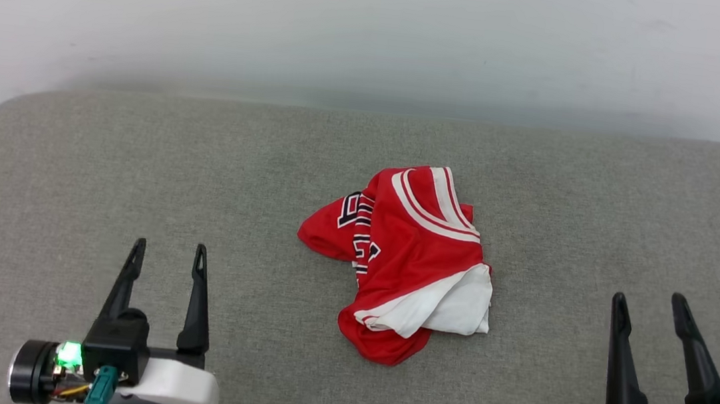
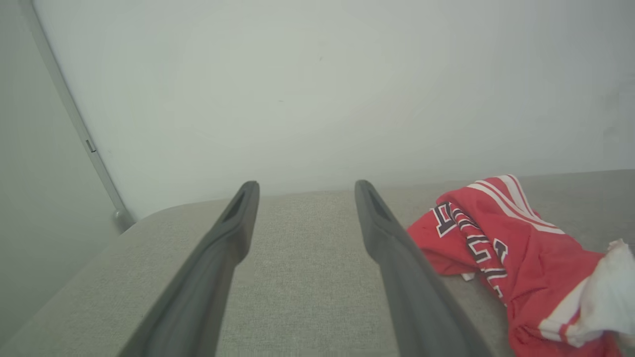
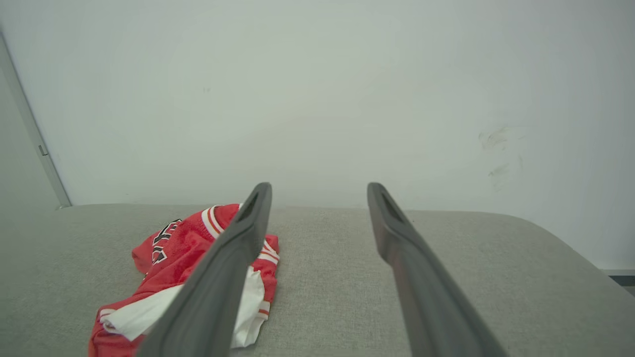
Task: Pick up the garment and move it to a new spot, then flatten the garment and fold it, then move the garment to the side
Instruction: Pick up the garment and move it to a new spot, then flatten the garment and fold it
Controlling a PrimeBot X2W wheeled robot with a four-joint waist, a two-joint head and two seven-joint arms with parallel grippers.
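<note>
The garment (image 1: pixel 410 261) is a red jersey with white sleeve fabric, striped trim and black lettering, lying crumpled in a heap at the middle of the grey cushioned surface (image 1: pixel 69 165). My left gripper (image 1: pixel 168 249) stands open at the lower left, well to the left of the heap, with nothing between its fingers. My right gripper (image 1: pixel 649 299) stands open at the lower right, equally apart from it. In the left wrist view the garment (image 2: pixel 516 253) lies right of my open left gripper (image 2: pixel 305 186). In the right wrist view the garment (image 3: pixel 178 263) lies left of my open right gripper (image 3: pixel 320 187), partly behind one finger.
A pale wall (image 1: pixel 378 30) rises right behind the far edge of the cushioned surface. A grey vertical frame (image 2: pixel 74 119) stands at the far left corner. Bare cushion stretches on both sides of the heap.
</note>
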